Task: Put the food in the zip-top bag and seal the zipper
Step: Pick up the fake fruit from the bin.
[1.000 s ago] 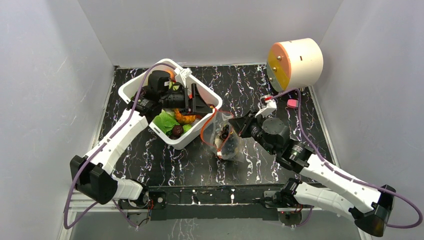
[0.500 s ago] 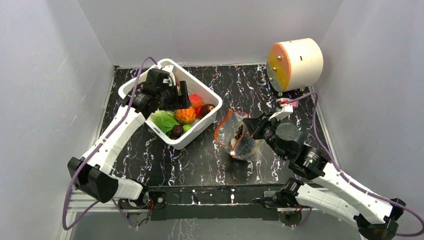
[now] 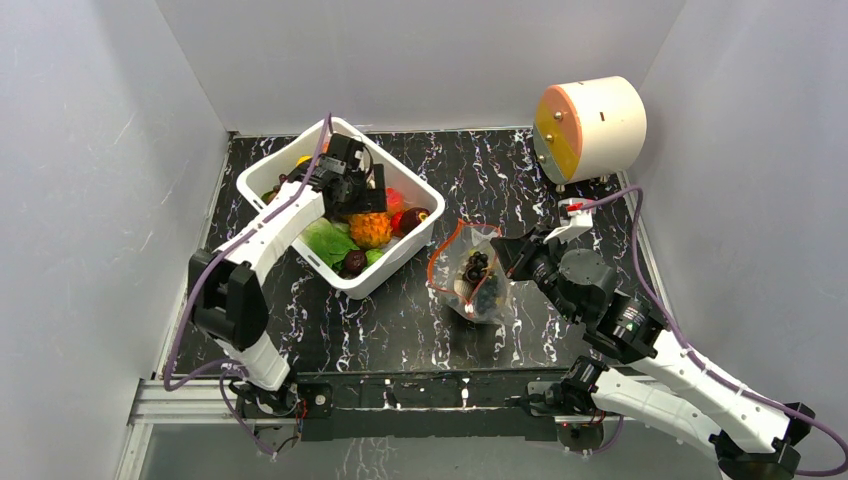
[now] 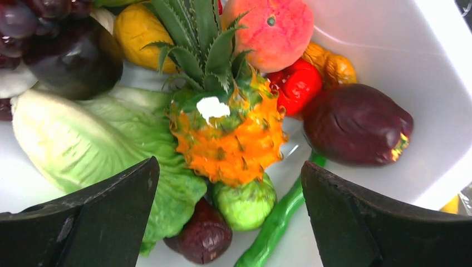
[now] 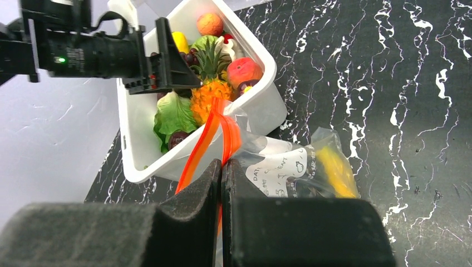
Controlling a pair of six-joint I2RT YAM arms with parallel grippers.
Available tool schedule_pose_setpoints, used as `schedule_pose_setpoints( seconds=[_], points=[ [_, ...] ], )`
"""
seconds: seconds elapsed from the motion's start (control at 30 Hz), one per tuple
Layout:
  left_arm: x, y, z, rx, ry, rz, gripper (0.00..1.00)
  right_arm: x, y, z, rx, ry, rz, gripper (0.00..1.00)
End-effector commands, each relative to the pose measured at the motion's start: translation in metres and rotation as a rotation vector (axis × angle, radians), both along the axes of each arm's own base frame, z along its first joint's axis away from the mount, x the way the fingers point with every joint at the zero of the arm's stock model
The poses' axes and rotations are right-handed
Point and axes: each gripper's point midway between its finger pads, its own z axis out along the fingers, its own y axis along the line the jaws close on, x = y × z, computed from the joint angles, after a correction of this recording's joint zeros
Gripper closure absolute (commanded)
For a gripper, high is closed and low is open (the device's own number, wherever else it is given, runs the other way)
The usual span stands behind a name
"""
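Note:
The zip-top bag (image 3: 472,283) lies right of the white tub, with dark grapes and a yellow banana (image 5: 334,167) inside. Its mouth is open, and the red zipper (image 3: 446,250) forms a loop. My right gripper (image 3: 510,255) is shut on the zipper edge (image 5: 214,130), and the bag's white label (image 5: 278,164) is just beyond the fingers. My left gripper (image 3: 365,195) is open over the tub, its fingers either side of the orange pineapple (image 4: 228,133) and not touching it. Around the pineapple lie lettuce (image 4: 83,133), a peach (image 4: 273,28), a red pepper, dark fruits and a green bean.
The white tub (image 3: 290,165) stands at the back left, full of toy food. A large cream cylinder with an orange face (image 3: 590,125) sits at the back right. Grey walls close the left, back and right sides of the black marbled table (image 3: 400,320).
My left gripper has drawn back from the bag's mouth to over the tub, above the pineapple. My right gripper has carried the bag a little to the right and nearer.

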Motion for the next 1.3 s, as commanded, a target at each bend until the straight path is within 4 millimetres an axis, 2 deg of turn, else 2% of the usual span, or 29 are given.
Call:
schedule_pose_setpoints(
  seconds=[0.0,0.2,0.53,0.67,1.0,1.27],
  points=[
    [0.020,0.001,-0.005,0.016,-0.033,0.010,0.02,-0.002,-0.002,0.044,0.092,-0.092,0.003,1.00],
    [0.026,-0.001,-0.040,0.034,0.034,0.012,0.02,-0.003,-0.001,0.045,0.101,-0.093,0.007,1.00],
    [0.019,0.000,-0.076,0.036,0.075,0.007,0.02,-0.002,0.002,0.038,0.104,-0.080,0.015,1.00],
    [0.018,0.001,-0.086,0.046,0.092,0.011,0.08,-0.002,0.001,0.039,0.107,-0.081,0.011,1.00],
    [0.017,0.000,-0.065,0.025,0.048,-0.001,0.31,-0.003,0.000,0.037,0.110,-0.078,0.009,1.00],
    [0.012,0.002,-0.045,0.011,0.013,-0.003,0.42,-0.002,0.001,0.036,0.106,-0.076,0.007,1.00]
  ],
)
